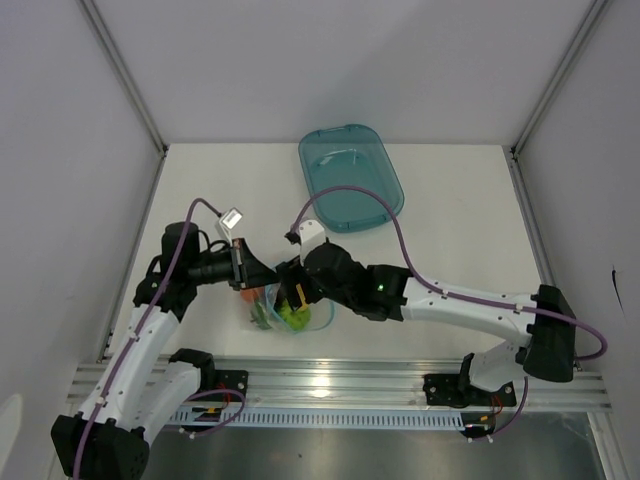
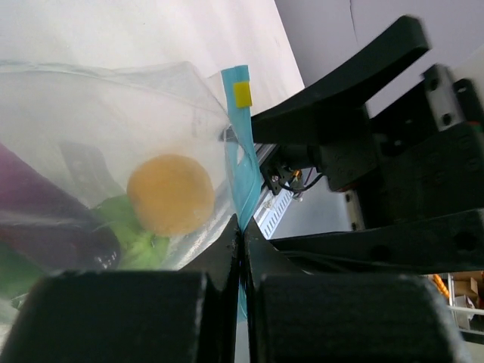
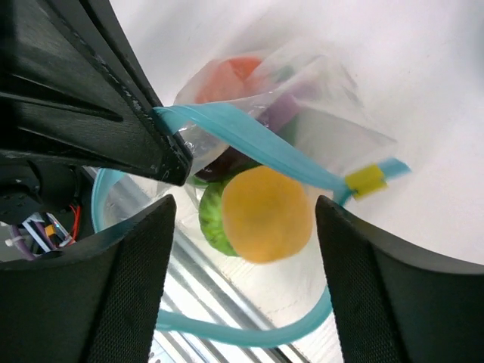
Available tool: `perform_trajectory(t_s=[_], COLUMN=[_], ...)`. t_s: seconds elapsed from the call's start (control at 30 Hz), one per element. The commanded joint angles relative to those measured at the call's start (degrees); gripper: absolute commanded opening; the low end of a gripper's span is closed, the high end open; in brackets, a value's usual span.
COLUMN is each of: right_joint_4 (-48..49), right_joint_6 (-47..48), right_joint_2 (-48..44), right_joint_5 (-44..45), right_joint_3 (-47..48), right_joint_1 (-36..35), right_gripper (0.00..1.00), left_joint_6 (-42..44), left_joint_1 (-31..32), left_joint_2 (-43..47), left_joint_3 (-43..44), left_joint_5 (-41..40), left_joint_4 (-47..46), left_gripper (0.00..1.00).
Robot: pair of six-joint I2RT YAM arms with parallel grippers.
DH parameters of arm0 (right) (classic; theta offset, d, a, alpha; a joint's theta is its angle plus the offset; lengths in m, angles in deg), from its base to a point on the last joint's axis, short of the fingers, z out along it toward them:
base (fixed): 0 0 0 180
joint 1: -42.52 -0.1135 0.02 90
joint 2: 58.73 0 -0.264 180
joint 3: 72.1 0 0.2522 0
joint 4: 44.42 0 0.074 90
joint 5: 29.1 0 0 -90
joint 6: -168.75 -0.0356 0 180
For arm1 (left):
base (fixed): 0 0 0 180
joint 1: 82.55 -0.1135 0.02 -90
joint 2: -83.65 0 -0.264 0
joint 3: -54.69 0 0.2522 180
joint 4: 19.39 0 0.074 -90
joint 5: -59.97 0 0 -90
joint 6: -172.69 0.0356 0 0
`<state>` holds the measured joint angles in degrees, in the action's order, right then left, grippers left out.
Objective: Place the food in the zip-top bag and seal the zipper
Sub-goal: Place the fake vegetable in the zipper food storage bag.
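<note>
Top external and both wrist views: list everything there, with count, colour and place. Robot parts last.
zip-top bag: one, clear, on the table's near edge between the two grippers
zipper: one, light blue, along the bag's mouth
slider tab: one, yellow, at one end of the zipper
yellow ball: one, yellow-orange, inside the bag
eggplant: one, purple, inside the bag
green food: count unclear, green, inside the bag beside the ball
orange-red piece: one, inside the bag, deepest
tray: one, teal, far side of the table
table: one, white
left gripper: black, shut on the zipper
right gripper: black, open, straddling the bag
</note>
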<state>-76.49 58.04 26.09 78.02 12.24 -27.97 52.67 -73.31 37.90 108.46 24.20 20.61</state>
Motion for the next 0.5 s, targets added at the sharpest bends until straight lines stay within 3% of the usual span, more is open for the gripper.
perform_trajectory(t_s=[0.0, 0.17, 0.43, 0.47], right_joint_4=[0.11, 0.65, -5.95, -6.04], right_joint_6=[0.32, -0.73, -1.61, -2.05], right_joint_2=[-6.22, -8.61, -13.00, -13.62], right_joint_5=[3.09, 0.01, 2.30, 2.30], right_joint_3=[-1.41, -3.00, -5.28, -7.63], right_joint_1=[1.06, 3.00, 3.09, 3.17], right_gripper=[0.81, 0.87, 0.85, 0.96], left_joint_6=[-0.30, -1.36, -1.97, -2.67], left_joint_1=[-0.27, -0.27, -0.27, -0.27], left_joint_2=[0.49, 1.98, 6.03, 6.55], left_joint_3=[-1.16, -3.09, -5.90, -5.91], left_joint_5=[0.87, 1.22, 1.04, 1.31], left_joint_4=[-1.19, -2.42, -2.15, -2.59], left_gripper=[0.01, 0.01, 0.00, 0.01])
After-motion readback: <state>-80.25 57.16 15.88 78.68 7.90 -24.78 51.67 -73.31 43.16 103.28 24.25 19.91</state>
